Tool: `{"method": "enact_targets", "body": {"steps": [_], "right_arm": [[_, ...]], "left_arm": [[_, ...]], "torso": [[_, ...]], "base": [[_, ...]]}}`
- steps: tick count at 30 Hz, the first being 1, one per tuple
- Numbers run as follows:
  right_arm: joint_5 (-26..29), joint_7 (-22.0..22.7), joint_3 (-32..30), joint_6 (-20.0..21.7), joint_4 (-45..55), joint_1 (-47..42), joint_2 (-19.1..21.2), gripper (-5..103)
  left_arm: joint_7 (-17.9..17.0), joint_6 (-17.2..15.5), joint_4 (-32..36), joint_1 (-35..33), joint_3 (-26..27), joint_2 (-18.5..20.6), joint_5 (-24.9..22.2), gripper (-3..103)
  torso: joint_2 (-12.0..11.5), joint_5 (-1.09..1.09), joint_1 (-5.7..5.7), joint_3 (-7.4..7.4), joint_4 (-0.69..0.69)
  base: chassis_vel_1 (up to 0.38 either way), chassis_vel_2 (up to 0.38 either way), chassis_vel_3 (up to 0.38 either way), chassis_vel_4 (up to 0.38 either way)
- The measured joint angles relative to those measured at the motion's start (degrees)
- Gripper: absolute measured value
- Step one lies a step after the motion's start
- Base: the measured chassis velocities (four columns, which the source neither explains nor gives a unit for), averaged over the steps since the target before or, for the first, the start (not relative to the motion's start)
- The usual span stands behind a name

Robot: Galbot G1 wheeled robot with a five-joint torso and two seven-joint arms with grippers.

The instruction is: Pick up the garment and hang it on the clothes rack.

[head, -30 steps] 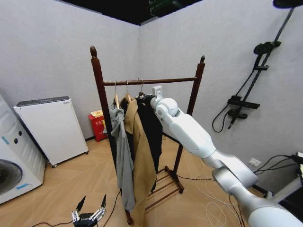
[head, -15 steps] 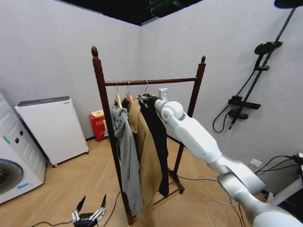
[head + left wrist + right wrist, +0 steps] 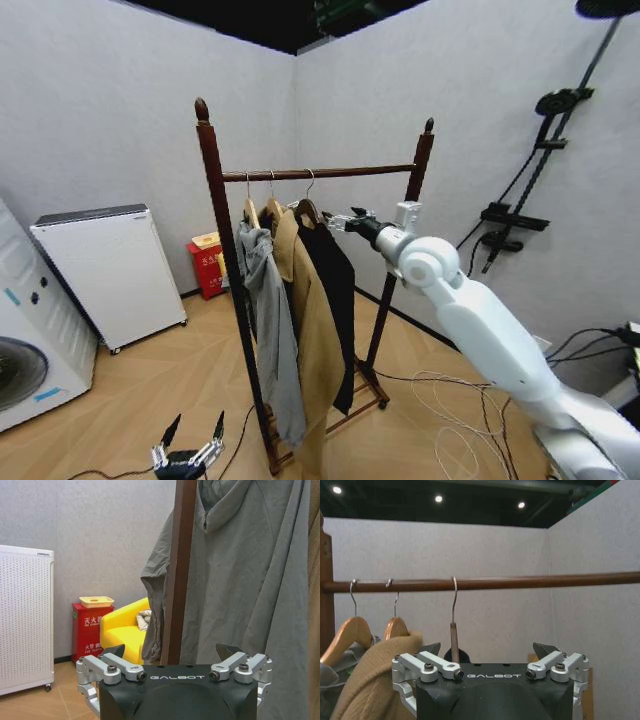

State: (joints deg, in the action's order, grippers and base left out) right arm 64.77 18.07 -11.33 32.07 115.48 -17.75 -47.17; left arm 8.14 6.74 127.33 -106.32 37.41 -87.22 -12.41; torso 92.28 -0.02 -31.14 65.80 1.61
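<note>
1. Head view: the black garment (image 3: 330,290) hangs on the clothes rack (image 3: 222,280), its metal hook over the bar, third in line next to the tan coat (image 3: 305,340) and the grey hooded top (image 3: 265,330).
2. Right gripper (image 3: 338,220) sits just beside the garment's hanger at shoulder height, arm stretched out from the right. Fingers spread apart, gripping nothing; from the right wrist view the hook (image 3: 453,607) rides on the bar on its own, between the two open fingertips (image 3: 432,647) but touching neither, as far as you can tell.
3. Judgement: the hanging looks done, and the step in hand is getting the arm clear.
4. To do that well, keep the fingers wide and draw straight back along the arm's line, away from the bar. Avoid any sideways sweep or lift that could catch the hook or drag the collar.
5. Watch the hook: if it rocks or creeps along the bar, pause.
6. Left gripper (image 3: 175,662) is parked low near the floor, facing the rack post and the grey top; fingers open, empty.
</note>
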Motion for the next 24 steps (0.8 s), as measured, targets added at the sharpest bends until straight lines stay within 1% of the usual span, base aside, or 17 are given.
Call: {"method": "enact_targets", "body": {"steps": [2,3,4,5,6,7,8,11,12,13,14,16,17,18,20,21,24], "right_arm": [[0.14,-0.06,-2.55,0.08,2.06,-3.72,0.86,100],[0.0,-0.13,-6.35,0.17,4.51,-8.45,1.84,100],[-2.0,0.15,-10.67,-0.09,7.1,-13.91,2.83,100],[-2.0,0.15,-10.67,-0.09,7.1,-13.91,2.83,100],[-4.61,0.65,-13.35,-1.02,8.32,-18.29,3.16,100],[-6.96,1.47,-15.65,-1.51,8.89,-21.78,2.99,100],[-6.96,1.47,-15.65,-1.51,8.89,-21.78,2.99,100],[-13.71,2.03,-21.84,-1.56,9.48,-33.32,-0.16,100],[-13.71,2.03,-21.84,-1.56,9.48,-33.32,-0.16,100],[-18.35,0.74,-24.37,-1.92,9.28,-37.66,-2.08,100],[-18.35,0.74,-24.37,-1.92,9.28,-37.66,-2.08,100],[-28.41,-2.9,-29.36,-5.01,8.33,-46.68,-7.24,100],[-28.41,-2.9,-29.36,-5.01,8.33,-46.68,-7.24,100],[-30.68,-3.63,-30.48,-6.11,8.24,-49.02,-9.04,100],[-35.86,-6.01,-32.82,-8.84,8.13,-54.42,-15.03,100],[-35.86,-6.01,-32.82,-8.84,8.13,-54.42,-15.03,100],[-40.82,-8.45,-34.6,-11.51,8.47,-59.1,-22.68,100]], "left_arm": [[0.0,0.0,0.0,0.0,0.0,0.0,0.0,100],[0.01,0.0,-0.01,-0.01,0.01,0.0,0.0,100],[0.02,0.0,0.0,-0.01,-0.01,-0.01,0.0,100],[0.02,0.0,0.0,-0.01,-0.01,-0.01,0.0,100],[0.02,0.0,0.0,0.0,0.0,0.0,0.0,100],[0.01,0.0,0.0,-0.01,0.01,0.01,0.0,100],[0.01,0.0,0.0,-0.01,0.01,0.01,0.0,100],[0.0,0.0,0.0,0.0,0.01,0.0,0.0,100],[0.0,0.0,0.0,0.0,0.01,0.0,0.0,100],[0.01,0.0,0.0,0.0,0.0,-0.01,0.0,100],[0.01,0.0,0.0,0.0,0.0,-0.01,0.0,100],[0.01,0.0,0.0,0.0,0.0,0.01,0.0,100],[0.01,0.0,0.0,0.0,0.0,0.01,0.0,100],[0.02,0.0,0.0,0.0,0.0,-0.01,0.0,100],[0.01,0.0,0.0,0.0,0.01,0.01,0.0,100],[0.01,0.0,0.0,0.0,0.01,0.01,0.0,100],[0.01,0.0,0.0,0.0,0.0,-0.01,0.0,100]], "torso": [[0.01,0.0,0.01,0.0,0.01],[0.0,0.09,0.0,0.01,0.01],[0.0,0.03,0.0,0.0,0.02],[0.0,0.03,0.0,0.0,0.02],[0.01,0.0,0.01,-0.01,0.02],[0.0,0.04,0.0,0.0,0.01],[0.0,0.04,0.0,0.0,0.01],[0.0,0.04,0.0,0.0,0.0],[0.0,0.04,0.0,0.0,0.0],[-0.01,0.05,0.0,0.0,0.0],[-0.01,0.05,0.0,0.0,0.0],[-0.01,0.04,0.0,0.0,0.02],[-0.01,0.04,0.0,0.0,0.02],[-0.01,0.02,0.0,0.0,0.01],[0.0,0.02,0.0,0.0,0.01],[0.0,0.02,0.0,0.0,0.01],[0.0,0.02,0.0,0.0,0.01]], "base": [[0.0,0.0,0.0,0.0],[0.0,0.0,0.0,0.0],[0.0,0.0,0.0,0.0],[0.0,0.0,0.0,0.0],[0.0,0.0,0.0,0.0],[0.0,0.0,0.0,0.0],[0.0,0.0,0.0,0.0],[0.0,0.0,0.0,0.0],[0.0,0.0,0.0,0.0],[0.0,0.0,0.0,0.0],[0.0,0.0,0.0,0.0],[0.0,0.0,0.0,0.0],[0.0,0.0,0.0,0.0],[0.0,0.0,0.0,0.0],[0.0,0.0,0.0,0.0],[0.0,0.0,0.0,0.0],[0.0,0.0,0.0,0.0]]}}
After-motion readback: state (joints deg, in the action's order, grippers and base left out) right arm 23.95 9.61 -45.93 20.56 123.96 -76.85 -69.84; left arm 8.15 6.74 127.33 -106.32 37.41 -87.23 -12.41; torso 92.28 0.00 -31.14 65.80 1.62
